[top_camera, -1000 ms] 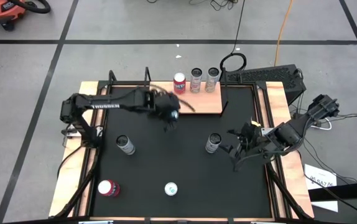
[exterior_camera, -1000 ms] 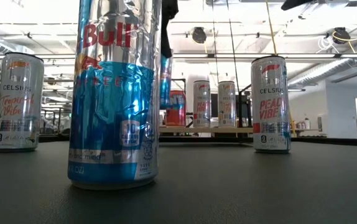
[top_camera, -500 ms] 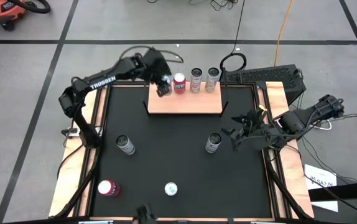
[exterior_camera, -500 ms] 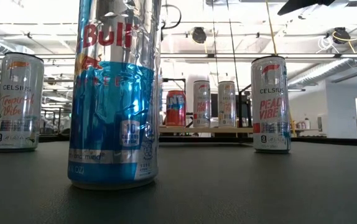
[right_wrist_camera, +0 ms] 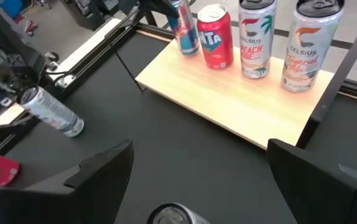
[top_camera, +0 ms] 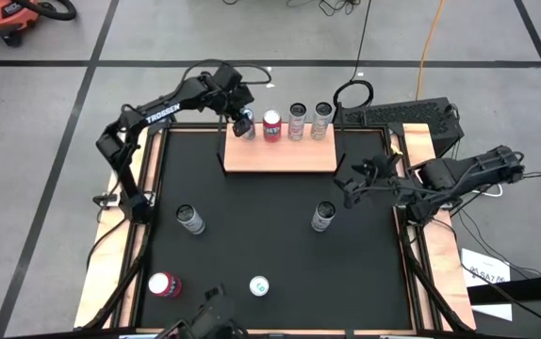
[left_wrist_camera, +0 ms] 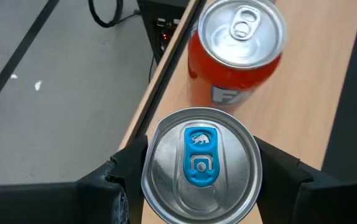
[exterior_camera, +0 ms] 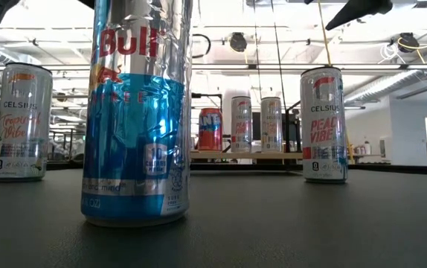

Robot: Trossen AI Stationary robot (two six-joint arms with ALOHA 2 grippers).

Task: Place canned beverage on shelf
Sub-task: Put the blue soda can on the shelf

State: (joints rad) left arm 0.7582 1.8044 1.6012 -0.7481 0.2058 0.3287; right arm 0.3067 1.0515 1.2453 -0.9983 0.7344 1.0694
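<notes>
The shelf [top_camera: 280, 155] is a light-wood board with black side brackets at the far side of the black mat. A red can [top_camera: 271, 125] and two Celsius cans [top_camera: 308, 121] stand along its far edge. My left gripper [top_camera: 243, 122] is at the shelf's far left corner, shut on a slim silver-and-blue can with a blue tab [left_wrist_camera: 200, 165], just left of the red can [left_wrist_camera: 237, 50]. My right gripper [top_camera: 351, 188] is open and empty. It hangs over the mat right of centre, above a standing Celsius can [top_camera: 323, 217]. My left gripper pinches the slim can between its two fingers [left_wrist_camera: 119, 180], on opposite sides of the can's wall just below the top rim [left_wrist_camera: 253, 186]. The fingers come from above, pointing down. The can is upright, with its base at the shelf's far left corner [right_wrist_camera: 190, 51]. I cannot tell whether it rests on the board.
Loose cans stand on the mat: a Celsius can at the left [top_camera: 189, 219], a red can at the near left [top_camera: 164, 284] and a Red Bull can near the front edge [top_camera: 258, 285]. The front half of the shelf board [right_wrist_camera: 228, 106] is bare.
My left gripper has carried the slim can from over the mat in front of the shelf toward the far edge. It has brought the can down at the shelf's far left corner beside the red can. My right gripper has gone toward the far edge, still open.
</notes>
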